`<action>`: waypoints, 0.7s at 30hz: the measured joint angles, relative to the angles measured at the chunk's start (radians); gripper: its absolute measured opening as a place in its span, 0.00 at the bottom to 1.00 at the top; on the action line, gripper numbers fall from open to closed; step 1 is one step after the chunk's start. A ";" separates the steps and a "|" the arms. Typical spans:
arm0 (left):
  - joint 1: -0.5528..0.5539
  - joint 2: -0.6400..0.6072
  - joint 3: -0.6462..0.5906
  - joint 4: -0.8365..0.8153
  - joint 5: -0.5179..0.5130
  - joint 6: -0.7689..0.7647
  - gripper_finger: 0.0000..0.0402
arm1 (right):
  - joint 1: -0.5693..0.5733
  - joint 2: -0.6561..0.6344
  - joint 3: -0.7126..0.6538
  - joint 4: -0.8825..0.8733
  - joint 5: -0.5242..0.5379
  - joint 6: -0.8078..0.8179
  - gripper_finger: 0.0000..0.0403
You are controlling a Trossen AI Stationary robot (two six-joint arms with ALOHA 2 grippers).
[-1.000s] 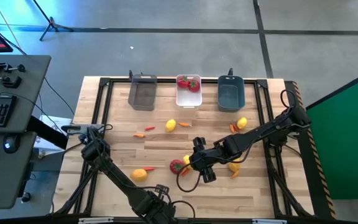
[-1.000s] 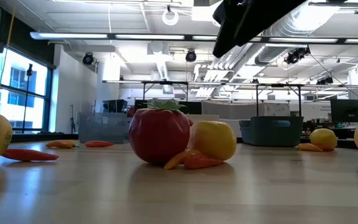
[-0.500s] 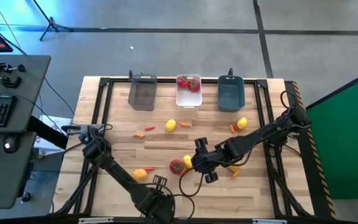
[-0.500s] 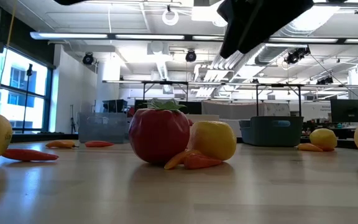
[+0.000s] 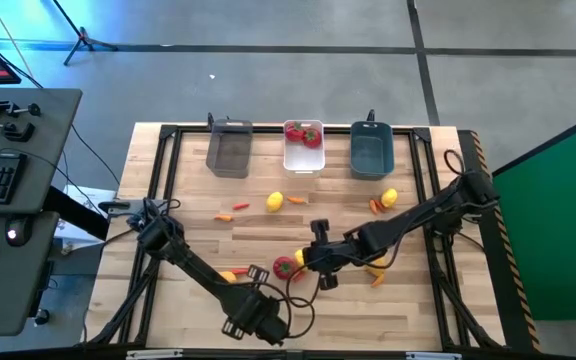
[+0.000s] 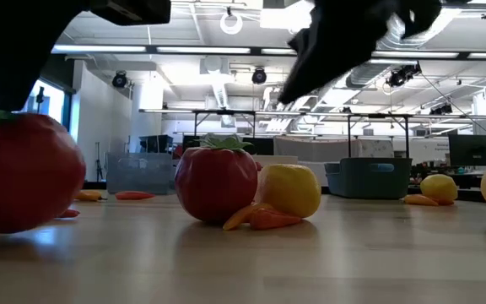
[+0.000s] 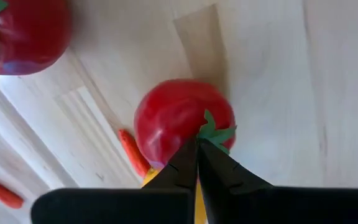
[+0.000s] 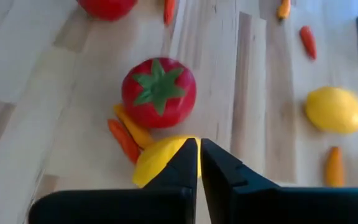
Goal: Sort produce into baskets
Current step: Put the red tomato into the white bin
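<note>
red tomato sits in the middle of the wooden desk, with a yellow lemon and small orange carrot pieces touching it. the right gripper hangs just above the lemon with its fingers pressed together, holding nothing. the left gripper is low at the front of the desk, fingers shut tight on a second tomato's green top, holding it. at the far edge stand three baskets: a grey one, a white one with tomatoes inside, and a dark teal one.
</note>
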 joint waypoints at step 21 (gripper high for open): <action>0.117 -0.076 -0.038 0.017 -0.026 0.180 0.00 | -0.023 -0.222 -0.390 0.371 0.163 0.018 0.00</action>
